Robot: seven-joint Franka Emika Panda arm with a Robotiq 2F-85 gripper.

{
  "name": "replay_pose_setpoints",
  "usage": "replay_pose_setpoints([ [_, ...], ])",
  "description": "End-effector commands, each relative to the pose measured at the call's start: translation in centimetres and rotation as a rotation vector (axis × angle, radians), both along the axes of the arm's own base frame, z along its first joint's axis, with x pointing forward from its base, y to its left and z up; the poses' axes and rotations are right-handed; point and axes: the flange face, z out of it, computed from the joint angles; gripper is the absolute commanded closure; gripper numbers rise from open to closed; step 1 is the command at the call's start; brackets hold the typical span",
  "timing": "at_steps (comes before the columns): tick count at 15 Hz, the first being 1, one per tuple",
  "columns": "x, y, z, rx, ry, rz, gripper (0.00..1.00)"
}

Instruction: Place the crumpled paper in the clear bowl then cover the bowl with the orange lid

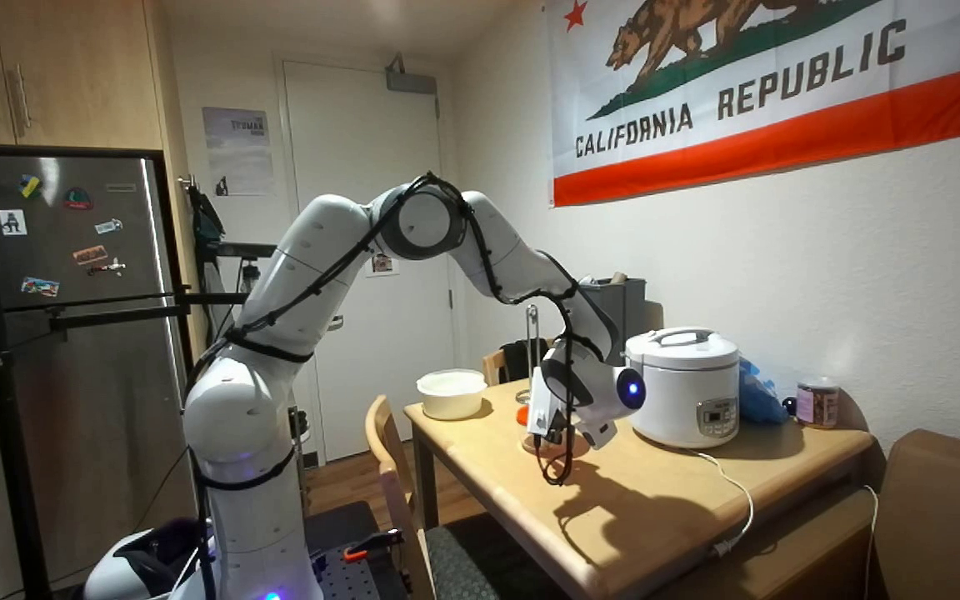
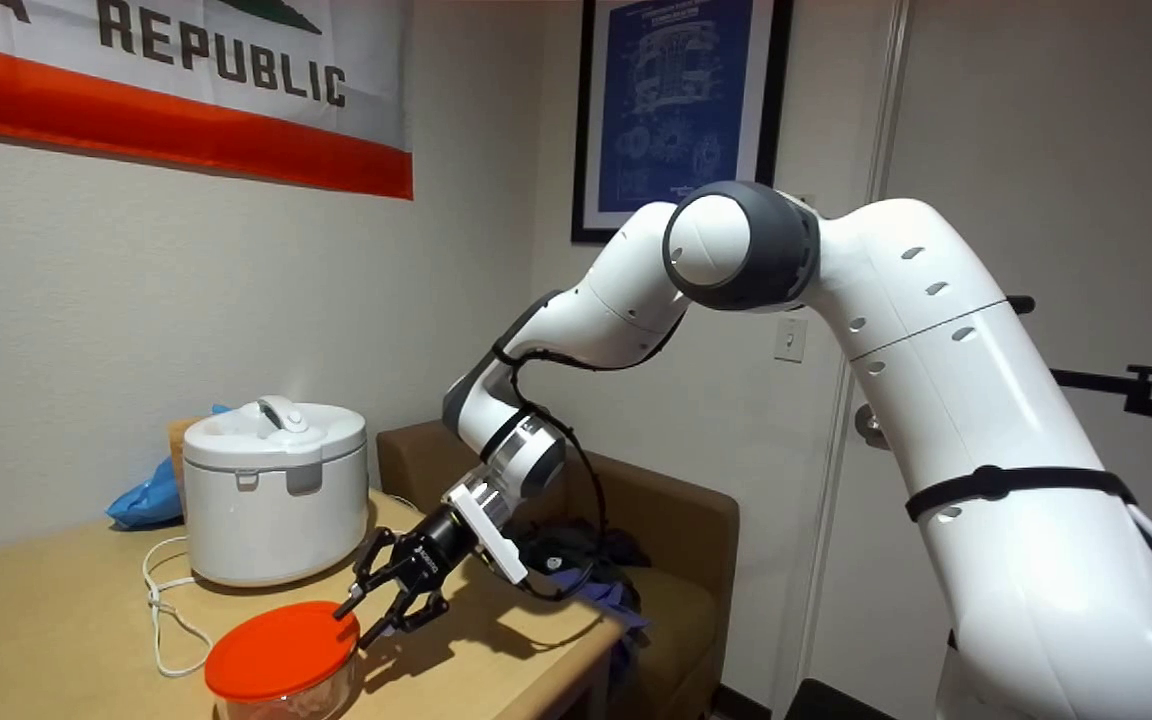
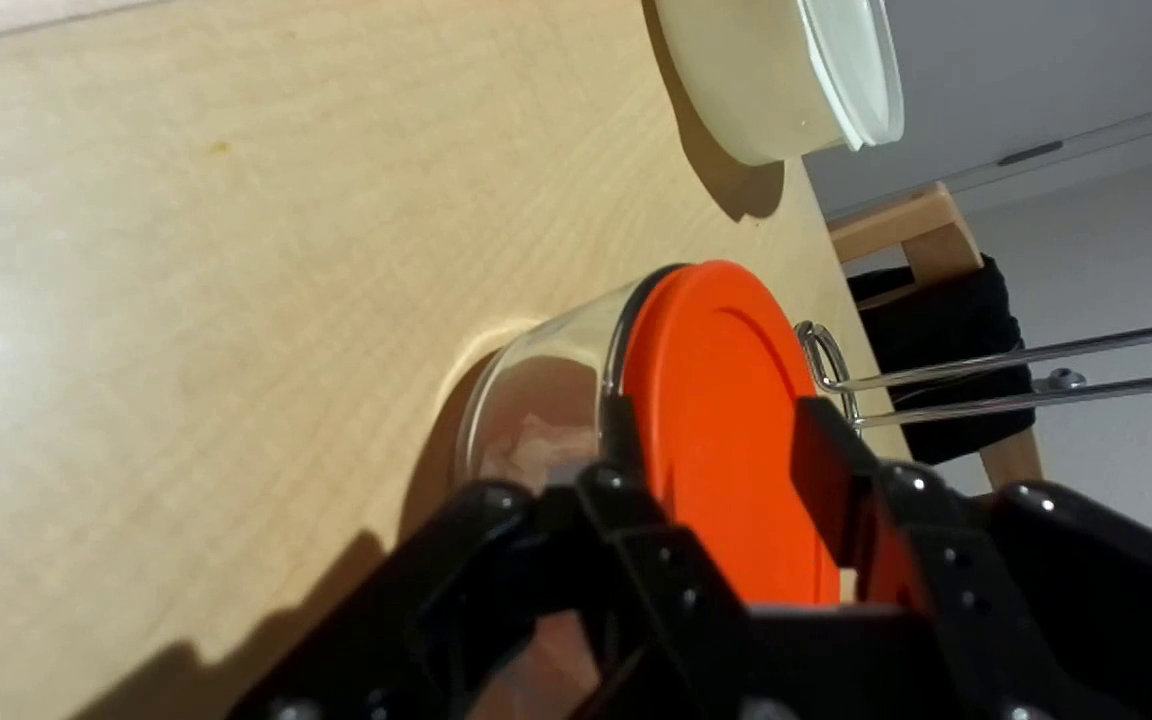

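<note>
The orange lid [image 2: 281,650] lies flat over the top of the clear bowl [image 2: 311,697] on the table. In the wrist view the lid [image 3: 721,350] covers the rim of the bowl [image 3: 561,370]; I cannot tell if it is pressed fully on. The crumpled paper [image 3: 541,445] shows pale through the bowl's wall, inside it. My gripper [image 2: 350,630] is at the lid's near edge, one fingertip above the lid and the other lower, beside the bowl. In the wrist view its fingers [image 3: 721,430] are apart, with a clear gap. In an exterior view the arm hides most of the bowl.
A white rice cooker [image 2: 276,510] stands close behind the gripper, its cord [image 2: 166,620] on the table. An opaque white bowl [image 1: 452,396] sits near a table corner. A metal wire stand [image 3: 1016,378] rises beside the lid. A blue bag [image 1: 759,396] and a jar [image 1: 818,406] stand by the wall.
</note>
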Motion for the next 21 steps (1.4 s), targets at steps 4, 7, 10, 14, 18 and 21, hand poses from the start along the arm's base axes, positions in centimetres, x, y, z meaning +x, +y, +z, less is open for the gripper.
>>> replay_pose_setpoints([
  [4,-0.8,-1.3,0.9,0.013,-0.029,-0.021,0.08],
  [7,-1.6,-1.7,2.4,-0.012,-0.044,-0.021,0.05],
  [10,-3.2,-1.8,4.6,-0.041,-0.067,-0.01,0.03],
  [14,-6.1,-1.5,8.7,-0.104,-0.093,0.018,0.0],
  [18,-9.1,-0.3,12.7,-0.215,-0.102,0.075,0.0],
  [21,-10.9,1.2,15.1,-0.321,-0.087,0.113,0.0],
])
